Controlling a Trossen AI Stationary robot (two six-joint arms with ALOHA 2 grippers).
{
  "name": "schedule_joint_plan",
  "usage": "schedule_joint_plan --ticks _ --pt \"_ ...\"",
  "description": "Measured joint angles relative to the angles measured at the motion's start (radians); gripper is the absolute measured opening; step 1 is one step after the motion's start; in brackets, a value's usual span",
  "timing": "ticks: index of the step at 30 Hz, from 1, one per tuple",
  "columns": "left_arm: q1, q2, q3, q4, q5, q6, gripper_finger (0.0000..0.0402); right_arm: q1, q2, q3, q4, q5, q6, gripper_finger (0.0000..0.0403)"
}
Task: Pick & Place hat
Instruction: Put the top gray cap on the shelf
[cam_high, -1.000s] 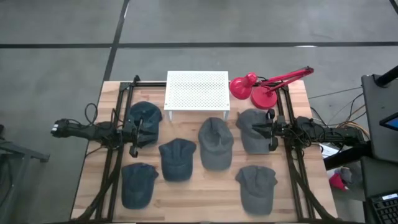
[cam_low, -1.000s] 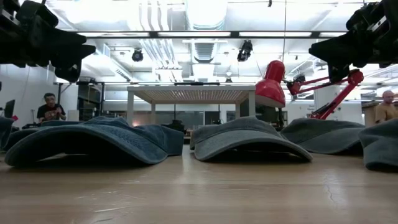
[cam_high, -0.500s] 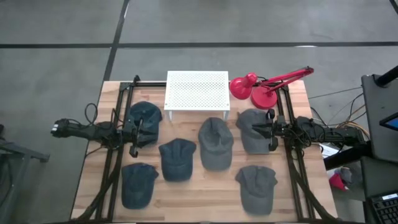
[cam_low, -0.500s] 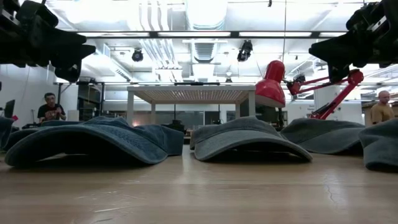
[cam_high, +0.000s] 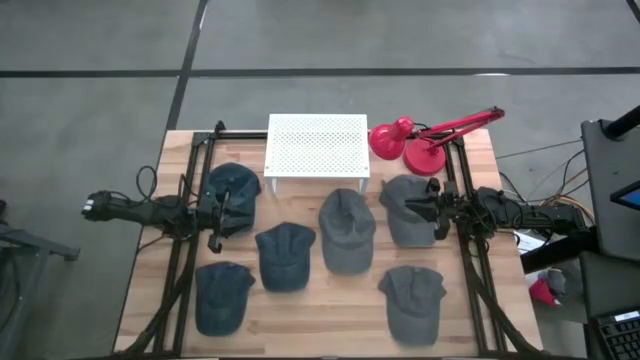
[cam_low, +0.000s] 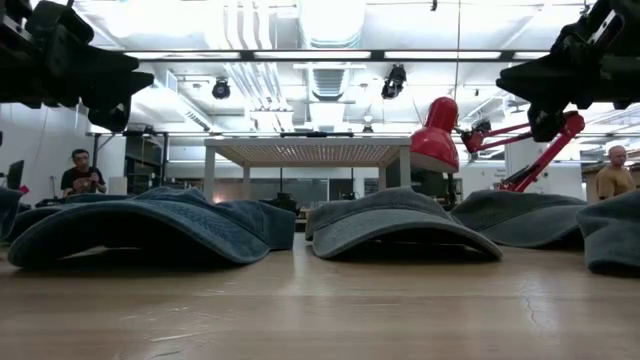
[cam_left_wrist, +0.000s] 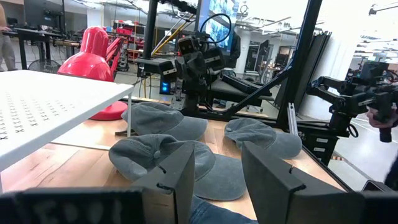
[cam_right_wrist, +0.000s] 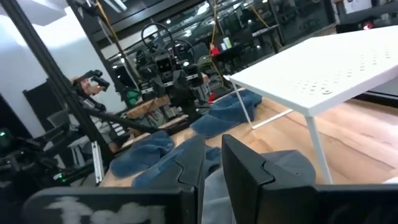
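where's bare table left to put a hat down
The white perforated shelf top is bare. Bare wood lies along the near edge between the near-left blue cap and near-right grey cap. The middle row of caps is crowded.

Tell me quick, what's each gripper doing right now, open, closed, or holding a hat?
Left gripper: open, empty, above the blue hat at the table's left side.
Right gripper: nearly closed with a narrow gap, empty, over a grey hat.

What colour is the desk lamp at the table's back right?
Bright red, the desk lamp shows best in the high view.
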Motion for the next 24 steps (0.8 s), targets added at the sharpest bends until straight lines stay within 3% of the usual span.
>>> schedule_joint_plan --ticks 10,16,24 --pt "0.0 0.0 0.0 0.0 0.0 0.0 0.0136 0.0 0.014 0.074 -0.058 0.114 0.004 0.0052" --pt "0.0 0.0 0.0 0.0 0.0 0.003 0.0136 0.0 0.112 0.259 -0.43 0.192 0.035 0.0052" --pt "0.0 0.0 0.0 0.0 0.0 0.001 0.0136 0.0 0.338 0.513 -0.841 0.194 0.162 0.0052"
